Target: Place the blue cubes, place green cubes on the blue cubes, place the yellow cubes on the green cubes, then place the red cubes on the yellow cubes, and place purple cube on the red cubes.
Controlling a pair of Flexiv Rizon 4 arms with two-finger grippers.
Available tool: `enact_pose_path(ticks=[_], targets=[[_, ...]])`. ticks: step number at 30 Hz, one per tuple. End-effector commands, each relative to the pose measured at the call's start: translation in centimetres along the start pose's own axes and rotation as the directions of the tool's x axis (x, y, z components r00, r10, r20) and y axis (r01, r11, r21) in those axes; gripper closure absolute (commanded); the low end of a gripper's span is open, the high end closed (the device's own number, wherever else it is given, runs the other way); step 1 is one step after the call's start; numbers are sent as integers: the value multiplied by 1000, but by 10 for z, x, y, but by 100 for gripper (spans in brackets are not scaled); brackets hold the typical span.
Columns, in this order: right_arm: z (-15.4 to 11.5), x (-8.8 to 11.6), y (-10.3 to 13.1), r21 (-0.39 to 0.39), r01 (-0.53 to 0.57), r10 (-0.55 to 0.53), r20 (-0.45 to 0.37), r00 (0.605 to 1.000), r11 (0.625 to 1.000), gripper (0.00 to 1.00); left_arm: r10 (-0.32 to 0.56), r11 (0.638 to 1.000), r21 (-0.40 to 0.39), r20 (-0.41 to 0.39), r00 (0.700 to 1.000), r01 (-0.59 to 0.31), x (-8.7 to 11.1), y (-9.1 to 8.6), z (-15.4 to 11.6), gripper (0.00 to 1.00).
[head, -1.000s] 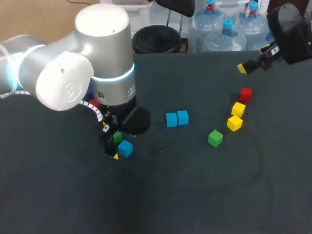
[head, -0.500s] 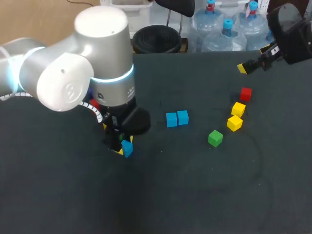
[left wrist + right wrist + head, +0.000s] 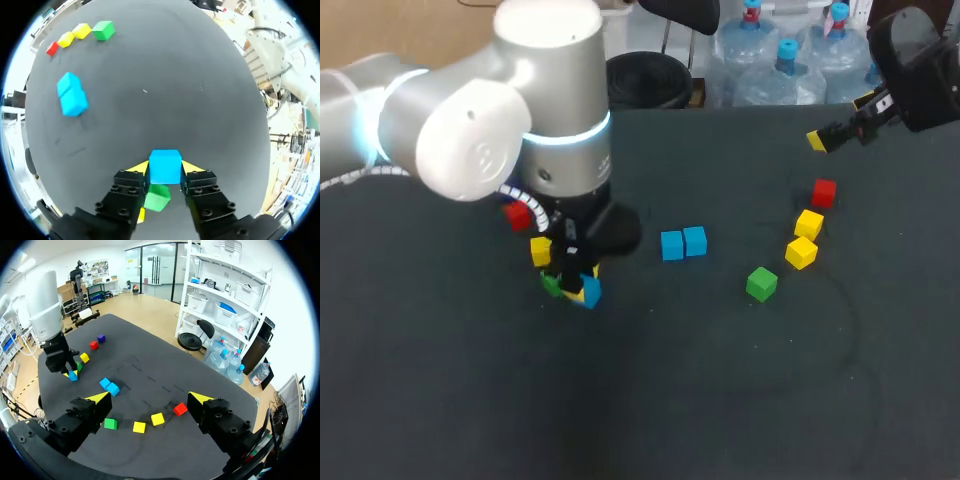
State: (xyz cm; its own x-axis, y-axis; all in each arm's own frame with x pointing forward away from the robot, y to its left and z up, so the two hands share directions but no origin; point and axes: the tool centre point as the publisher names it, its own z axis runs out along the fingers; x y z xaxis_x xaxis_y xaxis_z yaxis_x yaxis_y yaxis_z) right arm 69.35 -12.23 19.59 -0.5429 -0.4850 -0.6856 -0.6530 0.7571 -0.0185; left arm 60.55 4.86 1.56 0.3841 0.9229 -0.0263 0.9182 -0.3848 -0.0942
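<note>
My left gripper point(image 3: 165, 167) is shut on a blue cube point(image 3: 165, 166), its yellow tips pressed on both sides; in the head view that blue cube point(image 3: 588, 291) hangs just off the table. A green cube point(image 3: 157, 197) lies under it, beside the held cube in the head view as the green cube point(image 3: 552, 285). Two more blue cubes point(image 3: 682, 243) sit side by side mid-table. To the right are a green cube point(image 3: 761, 283), two yellow cubes point(image 3: 805, 238) and a red cube point(image 3: 824, 192). My right gripper point(image 3: 150, 398) stands open, high over the far right.
Close behind the left gripper lie a yellow cube point(image 3: 541, 250) and a red cube point(image 3: 518, 213). A purple cube point(image 3: 101, 338) lies beyond them, hidden by the arm in the head view. The table's front half is bare dark cloth point(image 3: 720, 400).
The left gripper has shut on the blue cube and carried it slightly right and up. The arm shifted right, uncovering the yellow and red cubes behind it. The right arm has not moved.
</note>
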Motion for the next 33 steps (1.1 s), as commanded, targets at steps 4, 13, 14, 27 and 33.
enact_pose_path(ticks=[4, 13, 14, 27, 33], targets=[[1, 1, 2, 11, -1, 1, 4, 1000, 1000, 0, -93, 994, 47, -24, 995, 94, -12, 26, -20, 100], [1, 1, 2, 11, -1, 1, 4, 1000, 1000, 0, -196, 974, 119, 11, 981, 193, -26, 50, -16, 100], [1, 1, 2, 11, -1, 1, 4, 1000, 1000, 0, -200, 973, 119, 11, 980, 197, -28, 53, -16, 100], [1, 1, 2, 11, -1, 1, 4, 1000, 1000, 0, -312, 940, 139, -8, 950, 310, -33, 84, -21, 100], [1, 1, 2, 11, -1, 1, 4, 1000, 1000, 0, -361, 925, 136, 10, 933, 356, -37, 87, -20, 100]])
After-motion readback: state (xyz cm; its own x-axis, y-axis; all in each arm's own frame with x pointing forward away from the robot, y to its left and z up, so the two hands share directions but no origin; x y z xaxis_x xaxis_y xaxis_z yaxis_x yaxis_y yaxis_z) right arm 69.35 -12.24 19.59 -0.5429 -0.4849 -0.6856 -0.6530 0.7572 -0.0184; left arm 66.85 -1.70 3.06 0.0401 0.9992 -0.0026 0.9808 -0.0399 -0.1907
